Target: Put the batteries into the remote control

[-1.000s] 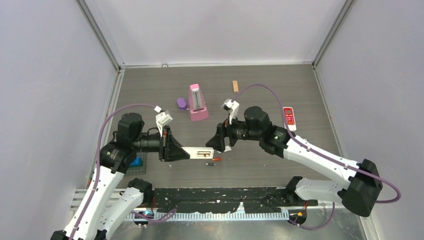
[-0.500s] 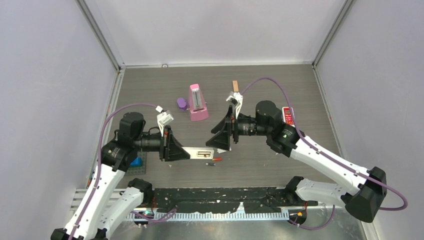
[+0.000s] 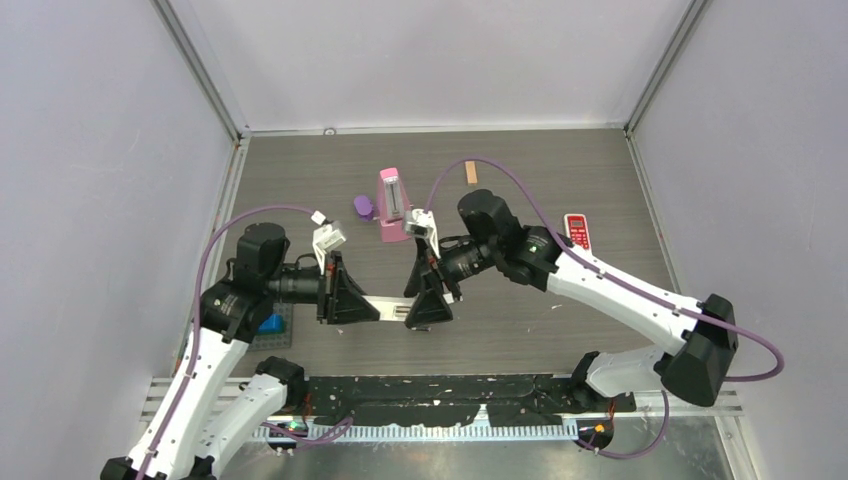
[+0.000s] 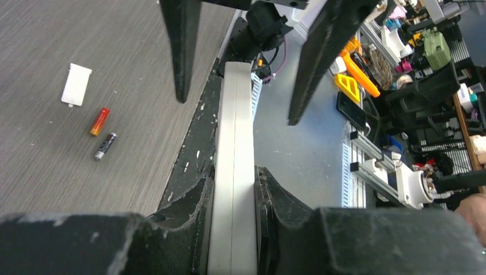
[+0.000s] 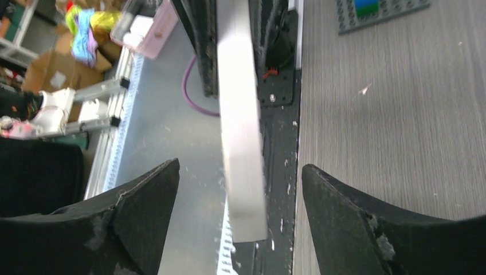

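- Swung in from farther back, the right pincer [image 5: 239, 166], spread wide, straddles the remote [image 4: 234, 143] at its free end, clear of both faces.
- Left pincer [image 4: 234, 177] pinches the remote's other end.
- Red-orange battery [image 4: 99, 121] and dark battery [image 4: 105, 145] lie side by side on the table [image 4: 57, 46], near a white cover [image 4: 76, 84].

Top view: high above and behind the bases, facing down and forward; far enough to take in the whole table [image 3: 560, 180], the left arm [image 3: 215, 350] and the right arm [image 3: 620, 300].
Left wrist view: very near, sighting along the white remote [image 4: 234, 172] toward the right arm; the table's near edge runs up the picture.
Right wrist view: very near, sighting the opposite way along that remote toward the left arm.
Shared: the remote and the table's near edge, in all three.
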{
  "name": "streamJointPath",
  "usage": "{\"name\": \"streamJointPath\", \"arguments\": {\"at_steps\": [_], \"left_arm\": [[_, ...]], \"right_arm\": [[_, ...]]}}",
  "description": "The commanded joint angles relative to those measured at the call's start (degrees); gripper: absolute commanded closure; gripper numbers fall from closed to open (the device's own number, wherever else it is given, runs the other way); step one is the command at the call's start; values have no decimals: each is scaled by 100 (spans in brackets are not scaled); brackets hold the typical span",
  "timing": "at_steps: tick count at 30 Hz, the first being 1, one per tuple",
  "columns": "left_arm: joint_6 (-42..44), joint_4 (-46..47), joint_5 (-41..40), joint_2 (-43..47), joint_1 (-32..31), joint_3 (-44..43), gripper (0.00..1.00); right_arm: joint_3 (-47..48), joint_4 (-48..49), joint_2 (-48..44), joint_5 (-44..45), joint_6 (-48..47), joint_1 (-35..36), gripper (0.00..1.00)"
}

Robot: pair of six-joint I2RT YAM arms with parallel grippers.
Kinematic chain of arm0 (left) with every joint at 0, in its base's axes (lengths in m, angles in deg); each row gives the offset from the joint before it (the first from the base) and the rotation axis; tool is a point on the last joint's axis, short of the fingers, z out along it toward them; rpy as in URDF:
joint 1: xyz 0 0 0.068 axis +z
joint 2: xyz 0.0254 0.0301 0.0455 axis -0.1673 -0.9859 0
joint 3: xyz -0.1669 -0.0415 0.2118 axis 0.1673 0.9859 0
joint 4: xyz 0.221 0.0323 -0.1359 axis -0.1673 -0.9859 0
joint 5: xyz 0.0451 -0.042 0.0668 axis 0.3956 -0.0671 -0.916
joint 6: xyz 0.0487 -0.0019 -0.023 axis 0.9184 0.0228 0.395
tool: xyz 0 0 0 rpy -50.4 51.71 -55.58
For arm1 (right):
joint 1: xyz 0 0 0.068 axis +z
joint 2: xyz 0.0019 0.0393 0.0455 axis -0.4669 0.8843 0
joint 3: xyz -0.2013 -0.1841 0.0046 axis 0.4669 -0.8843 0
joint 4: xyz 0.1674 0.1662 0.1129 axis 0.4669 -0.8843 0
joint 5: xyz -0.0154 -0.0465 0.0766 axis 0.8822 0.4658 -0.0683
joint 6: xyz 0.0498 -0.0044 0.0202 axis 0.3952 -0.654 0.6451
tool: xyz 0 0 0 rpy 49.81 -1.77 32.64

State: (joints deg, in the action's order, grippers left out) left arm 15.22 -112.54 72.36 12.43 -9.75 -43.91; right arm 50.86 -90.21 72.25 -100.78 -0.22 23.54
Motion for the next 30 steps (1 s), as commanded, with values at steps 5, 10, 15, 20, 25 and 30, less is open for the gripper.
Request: {"name": "streamJointPath", "arguments": {"at_steps": [5, 10, 15, 20, 25, 30], "left_arm": [[300, -221, 438, -52, 30, -374, 100], [35, -55, 409, -100, 30, -428, 93], [-676, 600, 236, 3, 30, -458, 58], [-2002, 2001, -413, 372, 39, -282, 38], [-3572, 3996, -1330, 797, 39, 381, 33], [-4537, 5529, -2298, 1137, 39, 1082, 31]], "right_arm": [[787, -1245, 488, -198, -1059, 177, 35], [741, -979, 541, -357, -733, 174, 74], [468, -203, 383, -204, 58, 184, 87], [-127, 1805, -3, 299, 1567, 119, 89], [-678, 3767, -136, 790, 2998, 97, 89], [-1092, 5205, -73, 1295, 4341, 105, 89]]}}
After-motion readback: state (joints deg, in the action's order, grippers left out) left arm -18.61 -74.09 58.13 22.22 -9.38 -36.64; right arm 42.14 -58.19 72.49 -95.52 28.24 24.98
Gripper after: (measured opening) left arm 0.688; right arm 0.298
